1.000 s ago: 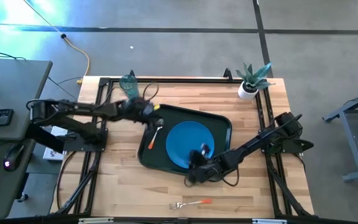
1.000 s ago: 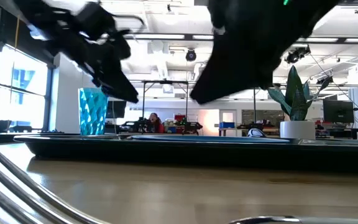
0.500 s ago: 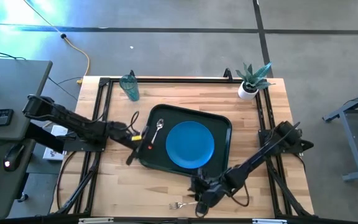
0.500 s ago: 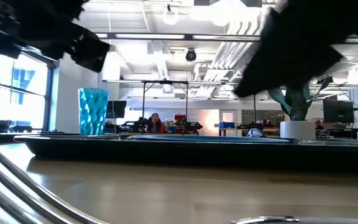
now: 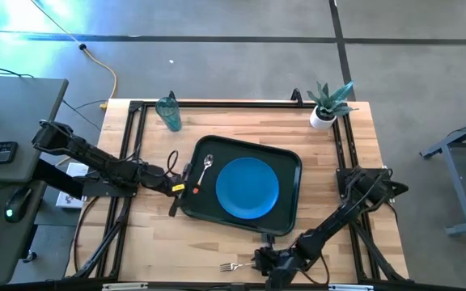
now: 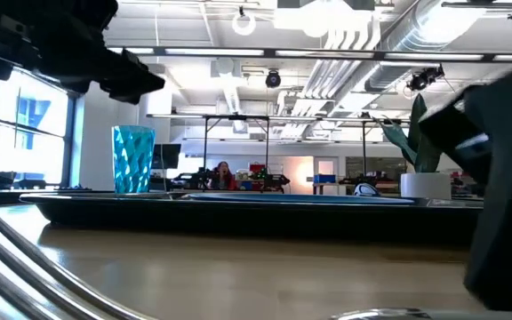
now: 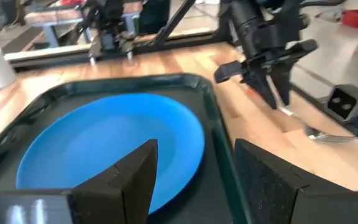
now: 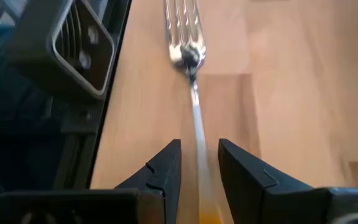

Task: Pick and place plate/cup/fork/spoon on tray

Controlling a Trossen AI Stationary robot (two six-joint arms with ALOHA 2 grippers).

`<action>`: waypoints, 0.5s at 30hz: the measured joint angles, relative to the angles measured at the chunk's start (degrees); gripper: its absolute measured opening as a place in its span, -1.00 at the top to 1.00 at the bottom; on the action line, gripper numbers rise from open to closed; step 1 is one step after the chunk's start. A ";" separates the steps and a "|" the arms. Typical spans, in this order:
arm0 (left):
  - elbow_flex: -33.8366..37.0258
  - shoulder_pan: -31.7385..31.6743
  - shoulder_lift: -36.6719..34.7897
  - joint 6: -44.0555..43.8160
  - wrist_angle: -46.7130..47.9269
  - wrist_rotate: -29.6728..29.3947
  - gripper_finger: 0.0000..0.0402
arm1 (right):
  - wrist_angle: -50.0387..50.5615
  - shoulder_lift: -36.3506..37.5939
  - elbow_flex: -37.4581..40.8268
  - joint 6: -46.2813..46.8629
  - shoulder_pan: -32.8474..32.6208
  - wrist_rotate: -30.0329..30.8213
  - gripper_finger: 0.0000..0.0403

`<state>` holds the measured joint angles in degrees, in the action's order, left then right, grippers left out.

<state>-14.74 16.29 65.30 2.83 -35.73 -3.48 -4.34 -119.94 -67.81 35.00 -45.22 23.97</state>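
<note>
right tool (image 8: 199, 171) straddles fork (image 8: 188, 59) handle, fingers parted, unclenched; tines ahead; left tool (image 7: 191, 171) released beside tray (image 5: 290, 194).

Bright, even light falls from ceiling lamps (image 6: 340, 36) at twelve o'clock, glaring white. A bluish glare washes the floor (image 5: 47, 20) toward ten o'clock. Shadows are faint. The near arm (image 6: 505, 204) and the tabletop (image 6: 238, 276) look blurred up close.

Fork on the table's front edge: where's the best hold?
Probably mid-handle, from straight above. The fork lies flat on the wood, its thin handle already running between the right end effector's open fingers, tines pointing away, so closing across the handle looks simplest.
</note>
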 joint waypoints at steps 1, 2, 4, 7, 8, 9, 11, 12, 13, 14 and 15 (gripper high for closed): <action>0.01 0.00 0.25 -0.59 0.26 -0.46 -0.01 | -0.01 -0.42 0.00 -0.39 -0.13 0.17 0.51; 0.02 0.00 0.57 -1.04 0.05 -0.78 -0.01 | 0.08 -0.80 -0.05 -0.36 -0.23 0.53 0.51; -0.09 0.00 1.76 -1.97 -0.60 -0.94 -0.01 | 0.38 -1.52 -0.21 0.45 -0.26 1.13 0.51; -0.04 0.00 2.97 -3.06 -0.64 -2.46 -0.01 | 1.31 -2.26 -0.31 0.77 -0.23 1.07 0.51; -0.04 0.00 3.32 -3.44 -0.56 -3.06 -0.01 | 1.84 -2.32 -0.35 0.79 -0.21 1.07 0.53; -0.02 0.00 3.67 -3.88 -0.49 -3.55 -0.01 | 2.21 -2.34 -0.35 0.83 -0.18 1.09 0.55; -0.04 -0.01 4.30 -4.89 -0.63 -4.45 -0.01 | 2.99 -2.27 -0.35 0.95 0.07 0.67 0.66; -0.04 -0.04 4.48 -5.31 -0.51 -4.93 -0.01 | 3.49 -2.26 -0.35 0.71 0.27 0.32 0.73; -0.04 -0.04 4.69 -5.78 -0.53 -5.32 -0.01 | 3.83 -2.26 -0.34 0.23 0.53 -0.32 0.83; -0.04 -0.04 4.88 -6.42 -0.65 -5.66 -0.01 | 4.00 -2.23 -0.31 -0.54 0.84 -1.27 0.91; -0.04 -0.04 5.08 -7.14 -0.59 -5.99 -0.01 | 4.16 -2.17 -0.31 -1.18 1.16 -2.38 0.94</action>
<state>-14.79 16.25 70.38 -4.31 -36.32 -9.46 -0.18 -122.10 -68.12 33.83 -44.06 21.59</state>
